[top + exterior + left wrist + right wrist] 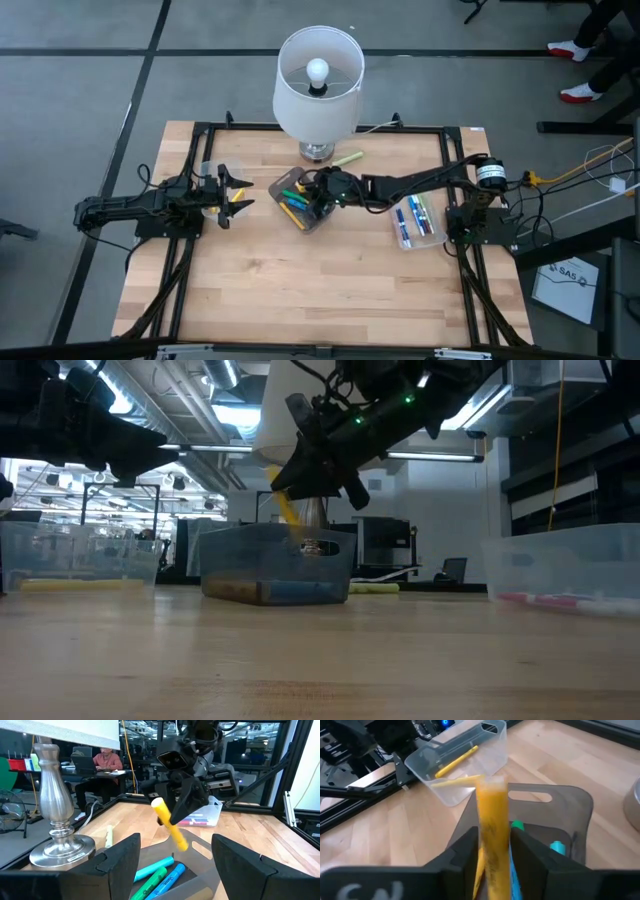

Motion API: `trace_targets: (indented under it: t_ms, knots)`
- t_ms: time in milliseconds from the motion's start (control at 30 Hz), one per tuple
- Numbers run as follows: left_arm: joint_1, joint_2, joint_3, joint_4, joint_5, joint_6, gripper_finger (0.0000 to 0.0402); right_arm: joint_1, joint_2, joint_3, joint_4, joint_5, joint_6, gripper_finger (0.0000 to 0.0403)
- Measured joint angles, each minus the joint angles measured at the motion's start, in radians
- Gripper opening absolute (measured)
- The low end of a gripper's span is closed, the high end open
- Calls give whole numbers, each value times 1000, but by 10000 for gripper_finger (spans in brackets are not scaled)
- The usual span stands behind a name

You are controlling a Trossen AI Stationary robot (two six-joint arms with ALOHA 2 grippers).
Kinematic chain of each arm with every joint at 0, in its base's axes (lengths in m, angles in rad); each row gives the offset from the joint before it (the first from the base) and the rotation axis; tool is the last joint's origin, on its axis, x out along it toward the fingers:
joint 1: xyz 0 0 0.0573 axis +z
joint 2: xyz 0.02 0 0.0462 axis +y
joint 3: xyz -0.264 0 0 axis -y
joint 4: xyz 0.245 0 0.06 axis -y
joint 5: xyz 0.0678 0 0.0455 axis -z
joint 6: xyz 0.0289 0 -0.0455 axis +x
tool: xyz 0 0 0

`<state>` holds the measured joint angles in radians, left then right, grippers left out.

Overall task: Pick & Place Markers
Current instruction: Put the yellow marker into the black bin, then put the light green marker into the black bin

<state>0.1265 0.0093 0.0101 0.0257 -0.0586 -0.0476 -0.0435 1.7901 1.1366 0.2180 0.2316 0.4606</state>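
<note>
Wooden table under a white lamp (318, 82): right arm at the middle bin.
Between the right gripper (176, 815) fingers a yellow marker (169, 823) stands tilted, just above the dark bin (275, 563) holding green and blue markers (156, 876); whether the jaws still pinch it I cannot tell. Left gripper (232, 190) waits wide open, above a clear bin (457, 760).
</note>
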Motion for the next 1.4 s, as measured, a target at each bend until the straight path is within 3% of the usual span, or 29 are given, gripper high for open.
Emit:
trace_targets:
  t_ms: [167,733,1000,1133,1300,1400]
  knots:
    - [0,0,0,0,0,0,240,-3,0,0,1,1,0,125]
    - [0,0,0,0,0,0,242,-2,0,0,61,1,-143,130]
    - [0,0,0,0,0,-1,240,-2,-18,0,24,-17,-379,131]
    - [0,0,0,0,0,-1,240,-1,-57,15,-144,-5,-544,131]
    - [0,0,0,0,0,-1,241,16,-52,139,-587,184,-630,131]
    - [0,0,0,0,0,-1,240,16,-49,199,-762,220,-658,131]
